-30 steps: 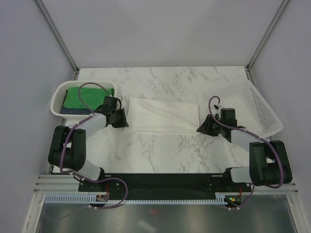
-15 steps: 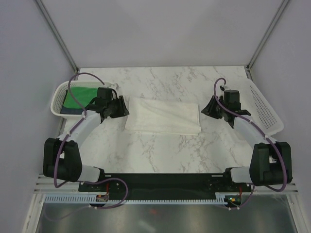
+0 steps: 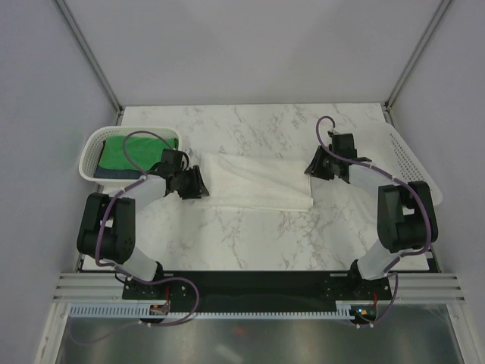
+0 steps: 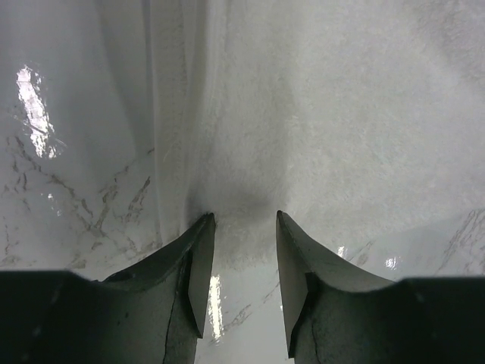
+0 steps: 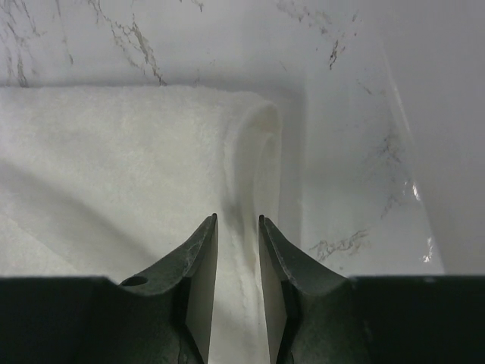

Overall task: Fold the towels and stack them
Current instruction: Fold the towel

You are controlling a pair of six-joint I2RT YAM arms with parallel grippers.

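Observation:
The large white towel (image 3: 254,182) lies folded in a long rectangle mid-table. My left gripper (image 3: 198,184) sits low at its left edge. In the left wrist view this gripper (image 4: 243,216) is open, its tips just touching the towel's (image 4: 326,114) edge, with bare marble between the fingers. My right gripper (image 3: 312,165) is at the towel's far right corner. The right wrist view shows it (image 5: 237,218) narrowly open, straddling the towel's (image 5: 114,159) rolled fold edge. The green towel (image 3: 121,152) lies on the navy towel (image 3: 114,173) in the left basket.
A white perforated basket (image 3: 89,148) stands at the table's left edge. A second one (image 3: 413,171) lies tipped at the right edge. The enclosure walls rise behind the marble table (image 3: 250,235).
Both grippers lifted away from the towel's near edge and came back down: the left at the left edge, the right at the far right corner. The towel lies much as before.

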